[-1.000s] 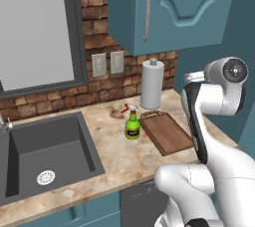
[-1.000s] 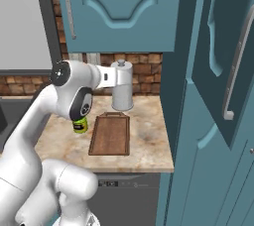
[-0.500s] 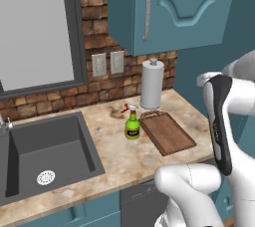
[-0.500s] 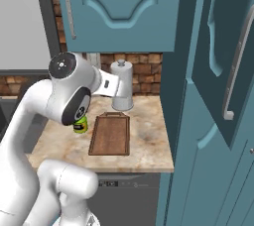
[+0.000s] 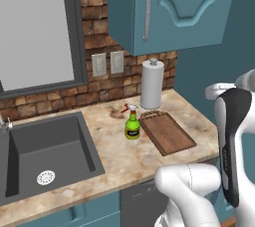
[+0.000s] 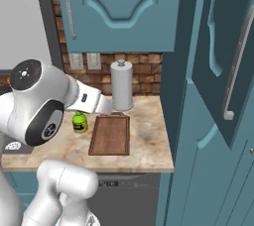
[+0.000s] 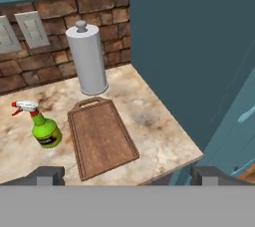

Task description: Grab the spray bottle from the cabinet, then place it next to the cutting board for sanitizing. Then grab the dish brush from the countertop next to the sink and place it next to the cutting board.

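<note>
We are looking first at the spray bottle [image 7: 45, 129], which is standing upright on the countertop [image 7: 154, 121], just beside the long left edge of the cutting board [image 7: 102, 136] as the hand view shows it, with a narrow strip of stone between the two. We are reading that spot as deliberate: the bottle is sitting where the sanitizing job wants it, so by our judgement the first half of the task is looking done. Its red-and-white trigger is pointing away from the board. We are seeing a yellow label with dark marks on the green body, but the lettering is too small for us to read, and we are finding no other legible writing anywhere.

The board is lying flat with its small handle toward the brick wall, close to the paper-towel roll [image 7: 87, 59] standing at the back of the counter.

Our gripper [image 7: 127, 175] is hovering well above and in front of the counter edge, its two dark fingertips spread wide apart at the bottom of the hand view, holding nothing.

Farther out, in the left base view, the sink [image 5: 47, 154] is lying well to the left of the bottle. We are not making out the dish brush beside it, so we are judging that finding it is the next concern.
</note>
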Available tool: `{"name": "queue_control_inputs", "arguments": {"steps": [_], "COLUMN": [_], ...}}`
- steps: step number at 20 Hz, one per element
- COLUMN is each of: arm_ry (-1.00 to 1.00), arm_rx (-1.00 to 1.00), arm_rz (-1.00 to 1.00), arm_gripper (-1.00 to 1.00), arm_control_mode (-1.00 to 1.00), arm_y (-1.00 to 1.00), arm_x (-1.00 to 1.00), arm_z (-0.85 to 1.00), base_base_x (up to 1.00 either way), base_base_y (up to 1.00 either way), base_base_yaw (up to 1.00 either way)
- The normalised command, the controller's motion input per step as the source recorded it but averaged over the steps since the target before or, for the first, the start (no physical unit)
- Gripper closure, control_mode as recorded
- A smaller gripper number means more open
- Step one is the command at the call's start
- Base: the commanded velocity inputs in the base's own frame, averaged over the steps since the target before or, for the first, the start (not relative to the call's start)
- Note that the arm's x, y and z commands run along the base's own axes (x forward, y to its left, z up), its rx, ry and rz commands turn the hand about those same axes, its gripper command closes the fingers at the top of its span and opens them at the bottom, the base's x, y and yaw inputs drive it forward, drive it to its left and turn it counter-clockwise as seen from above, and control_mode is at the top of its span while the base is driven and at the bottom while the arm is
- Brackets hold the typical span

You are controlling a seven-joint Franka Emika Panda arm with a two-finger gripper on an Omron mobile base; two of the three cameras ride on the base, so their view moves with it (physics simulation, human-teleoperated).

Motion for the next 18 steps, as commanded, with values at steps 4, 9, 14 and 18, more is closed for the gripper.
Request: {"name": "queue_control_inputs", "arguments": {"steps": [4,9,14,18], "arm_ry": [-0.03,-0.15,-0.11,0.0], "arm_rx": [0.01,0.0,0.0,0.0], "arm_rz": [0.0,0.0,0.0,0.0], "arm_gripper": [-1.0,-1.0,-1.0,-1.0], "arm_control_mode": [-1.0,-1.0,1.0,1.0], "arm_y": [0.41,0.31,0.2,0.0], "arm_x": [-0.5,-0.43,-0.22,0.0], "arm_z": [0.06,0.15,0.05,0.0], "base_base_x": [0.0,0.0,-0.22,-0.84], "base_base_y": [0.0,0.0,0.12,0.18], "base_base_yaw": [0.0,0.0,0.0,0.0]}}
